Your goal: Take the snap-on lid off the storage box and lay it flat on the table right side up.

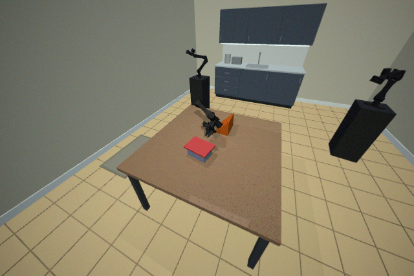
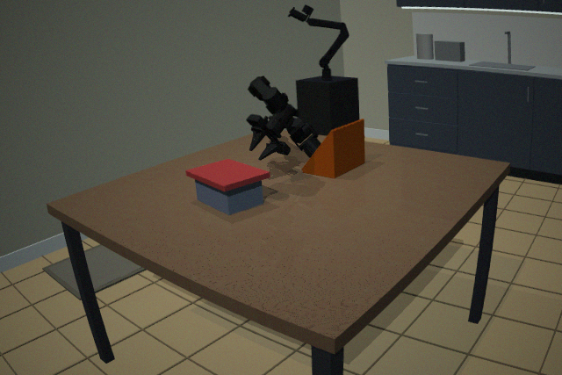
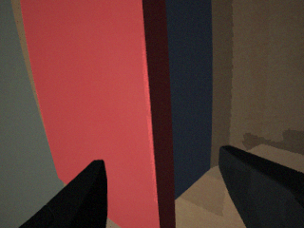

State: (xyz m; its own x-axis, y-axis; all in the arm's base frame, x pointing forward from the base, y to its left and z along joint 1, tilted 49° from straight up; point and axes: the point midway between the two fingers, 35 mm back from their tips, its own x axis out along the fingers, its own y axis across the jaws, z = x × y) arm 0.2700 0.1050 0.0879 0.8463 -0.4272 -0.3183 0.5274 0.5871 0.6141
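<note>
The red lid (image 1: 199,146) (image 2: 227,174) (image 3: 95,95) sits on the blue box (image 1: 198,156) (image 2: 229,198) (image 3: 192,95), its rim jutting out past the walls below; the box stands on the brown desk (image 1: 244,162) (image 2: 317,234), left of the middle and well in from the near edge. The black tool (image 1: 207,132) (image 2: 259,153) (image 3: 163,162) is released, its fingers apart with nothing between them; it hangs above the desk just beyond the far side of the box, tips pointing down and clear of the lid. In the wrist view the lid's long edge runs up the picture between the two fingers, its top face to the left, the dark side of the rim and the blue wall to the right.

An orange wedge (image 1: 227,127) (image 2: 335,153) stands on the desk to the right of the tool, close to the lower part of the arm (image 1: 207,112) (image 2: 284,114); a gap of bare wood parts it from the box. There is open room on the desk to the right of the box and in front of it, out to the near edge; to the left, a narrower stretch of wood lies between the box and the left edge.
</note>
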